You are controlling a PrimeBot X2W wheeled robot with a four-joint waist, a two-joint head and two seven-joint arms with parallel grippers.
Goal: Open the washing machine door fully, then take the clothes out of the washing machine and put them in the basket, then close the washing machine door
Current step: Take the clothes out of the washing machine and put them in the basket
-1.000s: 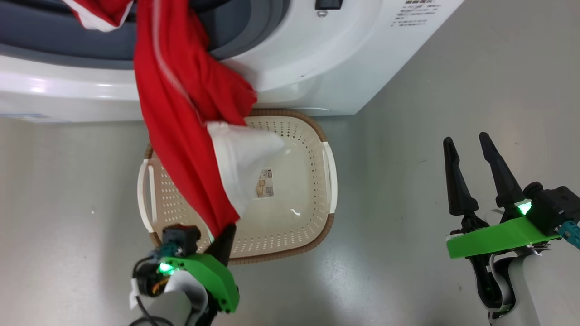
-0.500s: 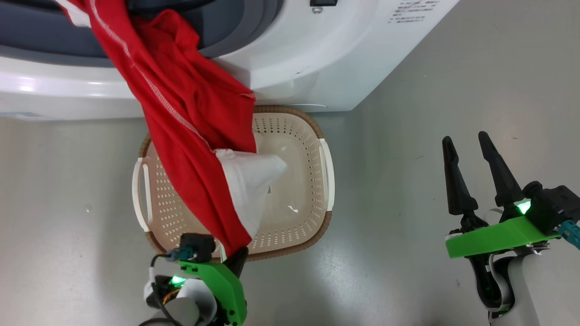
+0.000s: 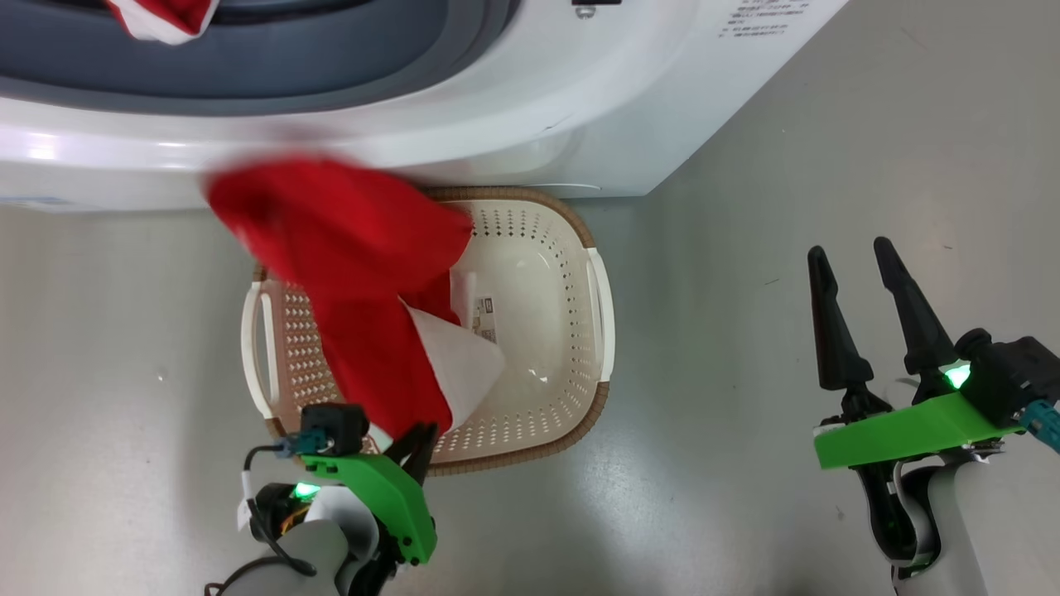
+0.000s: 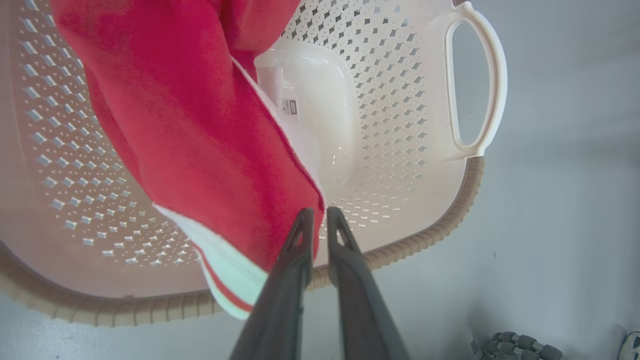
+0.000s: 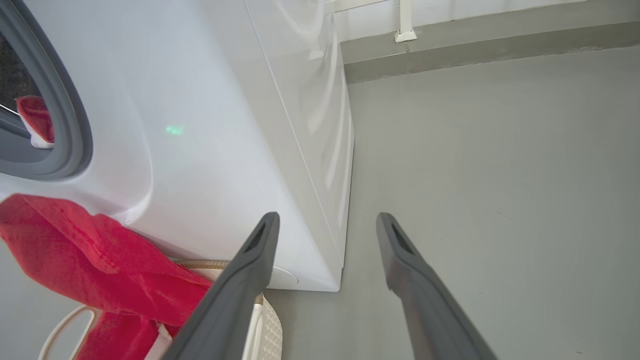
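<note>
Two dark fingers of the left gripper [image 4: 320,212]: parted by a narrow slit, basket wall showing through it, nothing seen between the tips.
Red garment [image 4: 200,150] with white trim: cloth touching the outer side of one fingertip; the hem crosses the near rim of the basket [image 4: 440,225] in the left wrist view. Its bulk hangs above the basket's left half and is blurred in the head view.
Basket bottom, right half: uncovered, paper label [image 4: 289,106] visible.
Basket's far rim: tucked against the foot of the washing machine [image 3: 538,99]. Near and right rims border open grey floor [image 3: 745,207].
Second red piece [image 3: 161,16]: lying in the machine's grey-ringed opening.
Right gripper [image 3: 850,248]: fingers spread wide, holding nothing, over the floor well apart from the basket's right handle [image 3: 603,314].
</note>
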